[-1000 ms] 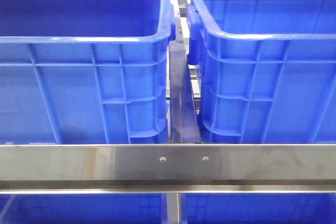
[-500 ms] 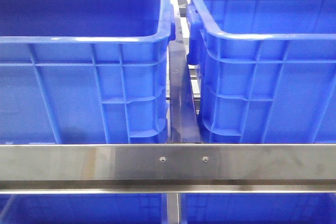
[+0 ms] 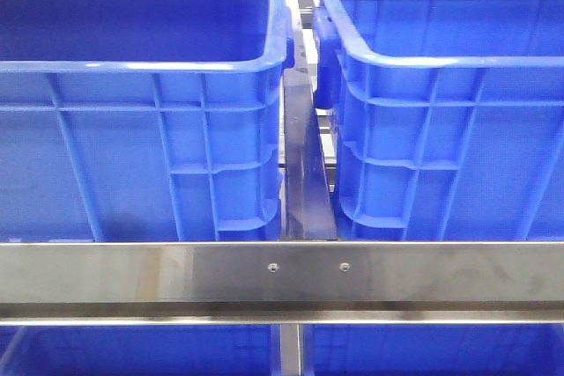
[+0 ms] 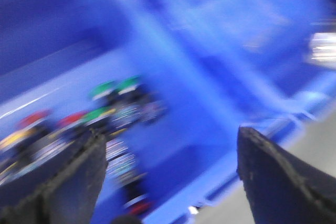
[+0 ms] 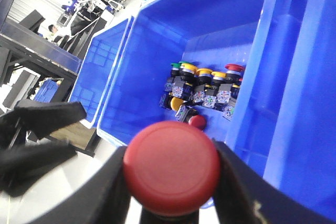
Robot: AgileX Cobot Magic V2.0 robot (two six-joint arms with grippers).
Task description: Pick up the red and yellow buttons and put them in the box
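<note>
In the front view two blue crates stood side by side behind a steel rail [image 3: 282, 275] that crossed the whole width. The left crate [image 3: 141, 85] had smooth, dark inner walls; the box [image 3: 441, 94] on the right had paler inner walls with panel lines and a thick rolled rim. A narrow dark gap separated them. Neither arm nor any button showed here.

The left wrist view was heavily smeared by motion. The left gripper [image 4: 170, 171] had its two dark fingers [image 4: 273, 177] spread wide with nothing between them. Beyond them lay a blue crate wall and a blurred heap of small parts [image 4: 105, 114] capped in green, red and yellow (too smeared to tell one from another).

The right wrist view was sharp. The right gripper [image 5: 170, 179] was clamped on a red button [image 5: 171, 167], whose glossy round cap filled the space between its fingers [image 5: 236, 182]. Beyond it an open blue crate [image 5: 157, 51] held a cluster of push-button switches [image 5: 205, 90] against its far wall, with green, yellow and red caps; a yellow cap [image 5: 177, 103] and a small red cap [image 5: 197, 122] lay loose just beside the cluster. Another blue crate [image 5: 97, 72] stood next to that one, and a dark metal frame [image 5: 37, 51] lay well apart at the side.
</note>
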